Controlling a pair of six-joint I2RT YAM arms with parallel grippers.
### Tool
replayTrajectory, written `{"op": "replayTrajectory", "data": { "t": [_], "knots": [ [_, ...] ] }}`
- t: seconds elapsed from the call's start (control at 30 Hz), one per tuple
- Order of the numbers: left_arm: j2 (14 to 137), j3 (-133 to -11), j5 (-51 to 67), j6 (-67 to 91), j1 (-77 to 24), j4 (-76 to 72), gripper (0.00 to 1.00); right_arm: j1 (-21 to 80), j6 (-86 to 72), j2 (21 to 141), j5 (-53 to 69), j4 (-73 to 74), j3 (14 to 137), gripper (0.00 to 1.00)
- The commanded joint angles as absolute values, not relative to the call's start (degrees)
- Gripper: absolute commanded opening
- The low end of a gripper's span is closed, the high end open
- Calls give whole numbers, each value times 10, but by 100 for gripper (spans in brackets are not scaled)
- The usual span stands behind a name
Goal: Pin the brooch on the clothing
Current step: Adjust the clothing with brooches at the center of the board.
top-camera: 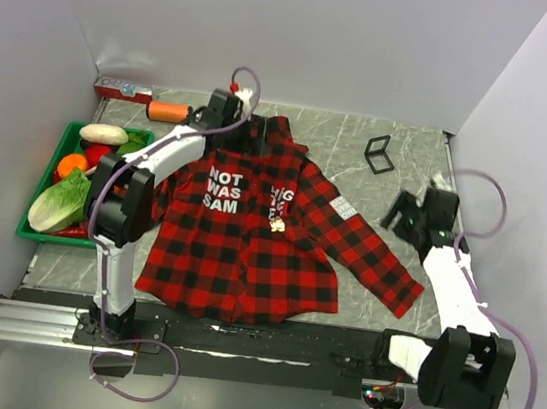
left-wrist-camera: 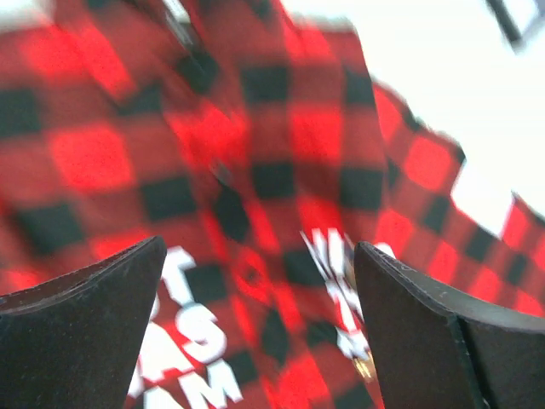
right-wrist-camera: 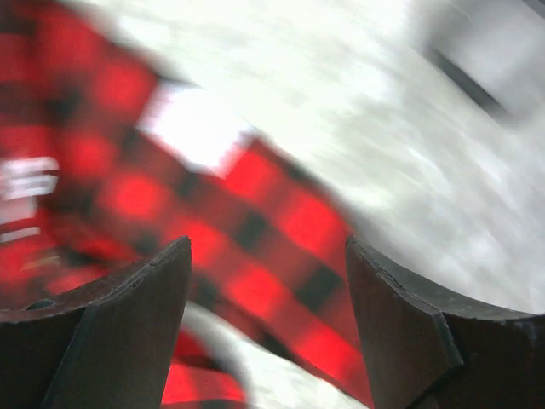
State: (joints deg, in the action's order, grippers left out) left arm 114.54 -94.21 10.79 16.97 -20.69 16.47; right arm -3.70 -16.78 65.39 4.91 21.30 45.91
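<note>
Below right fingers (top-camera: 400,216): plaid sleeve end, bare table (top-camera: 377,183) beside; fingers wide, holding nothing. Shirt (top-camera: 237,250) flat on table, left of them. Small pale brooch (top-camera: 277,225) on chest, under white lettering. Farther, left fingers (top-camera: 232,118) over collar, spread wide, empty. Left of those, green tray (top-camera: 47,236) of vegetables.

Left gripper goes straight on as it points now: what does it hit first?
The plaid shirt, likely near its white lettering; cloth fills the view between the open fingers. Blur leaves the depth unclear.
</note>
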Motion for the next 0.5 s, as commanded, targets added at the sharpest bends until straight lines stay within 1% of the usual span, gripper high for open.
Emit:
{"op": "replayTrajectory", "data": {
  "t": [0.0, 0.13, 0.2, 0.33, 0.47],
  "knots": [
    [1119, -873, 203, 228, -201, 142, 96, -107, -164, 623, -41, 273, 418, 83],
    [1114, -839, 214, 228, -201, 122, 96, -169, -163, 623, -41, 297, 400, 85],
    [1121, -835, 208, 222, -201, 122, 97, -186, -163, 614, -3, 288, 382, 85],
    [1159, -848, 203, 213, -201, 143, 96, -188, -175, 628, 30, 294, 377, 87],
    [1158, -844, 203, 212, -201, 138, 97, -188, -179, 644, 73, 293, 379, 86]
  ]
}}
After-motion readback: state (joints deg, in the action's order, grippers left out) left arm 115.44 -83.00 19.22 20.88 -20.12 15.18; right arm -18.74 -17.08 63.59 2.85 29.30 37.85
